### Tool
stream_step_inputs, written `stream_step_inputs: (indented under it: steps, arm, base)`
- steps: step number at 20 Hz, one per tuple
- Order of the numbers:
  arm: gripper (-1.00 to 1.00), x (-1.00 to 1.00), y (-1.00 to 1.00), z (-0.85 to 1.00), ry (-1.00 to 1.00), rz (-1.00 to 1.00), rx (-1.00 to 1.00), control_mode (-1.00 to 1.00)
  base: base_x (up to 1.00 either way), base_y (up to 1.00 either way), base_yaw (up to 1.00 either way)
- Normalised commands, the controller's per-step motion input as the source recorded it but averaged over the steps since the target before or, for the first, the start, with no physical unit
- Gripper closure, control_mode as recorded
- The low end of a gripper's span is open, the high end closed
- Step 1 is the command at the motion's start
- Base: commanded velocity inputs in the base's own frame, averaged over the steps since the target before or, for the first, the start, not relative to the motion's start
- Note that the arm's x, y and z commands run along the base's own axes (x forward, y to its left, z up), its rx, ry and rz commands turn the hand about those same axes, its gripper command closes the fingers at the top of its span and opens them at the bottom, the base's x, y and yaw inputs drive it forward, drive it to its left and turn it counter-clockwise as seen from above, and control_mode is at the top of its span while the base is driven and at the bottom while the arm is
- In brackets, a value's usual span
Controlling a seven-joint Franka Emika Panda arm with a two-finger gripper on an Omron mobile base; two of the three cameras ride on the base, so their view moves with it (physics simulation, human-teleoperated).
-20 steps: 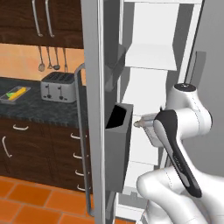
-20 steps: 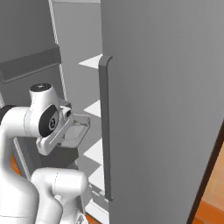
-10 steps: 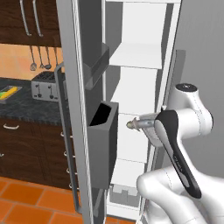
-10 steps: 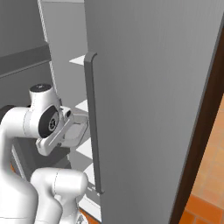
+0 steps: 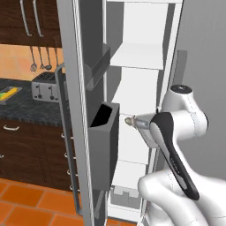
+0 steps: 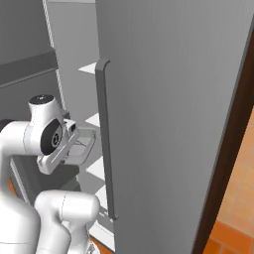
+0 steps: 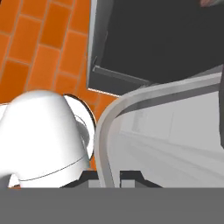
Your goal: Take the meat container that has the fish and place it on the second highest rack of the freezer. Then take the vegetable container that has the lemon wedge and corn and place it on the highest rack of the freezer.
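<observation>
If the arm swings too wide to the left, the pan could bump the dark door bin (image 5: 104,145) on the open freezer (image 5: 84,110) door and tip. Far to the left, the vegetable container (image 5: 6,96) with the corn (image 5: 13,91) sits on the counter, well apart from the arm. In the middle are the white shelves (image 5: 137,56). The pan could catch a shelf edge if it goes in too low, and I think a knock could shake the fish loose, though I cannot see the fish. The gripper (image 7: 109,176) looks pinched on the rim of the meat container (image 6: 89,144), so the pan is right in the hand, just in front of the shelves. On the right, the other door (image 6: 173,99) stands close beside it.
</observation>
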Motion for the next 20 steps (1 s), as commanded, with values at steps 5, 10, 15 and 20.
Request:
stream_step_inputs:
  steps: [5,10,15,20]
  arm:
    - [1.00,0.60,0.07,0.00,0.00,-0.07,0.00,-1.00]
    - [1.00,0.52,0.00,0.00,0.00,-0.18,0.02,-1.00]
    - [1.00,0.39,0.13,-0.02,-0.01,-0.13,0.08,-1.00]
    - [1.00,0.37,0.04,0.00,-0.07,-0.04,0.02,-1.00]
  base:
    - [0.00,0.00,0.00]
    - [0.00,0.00,0.00]
    - [0.00,0.00,0.00]
    - [0.00,0.00,0.00]
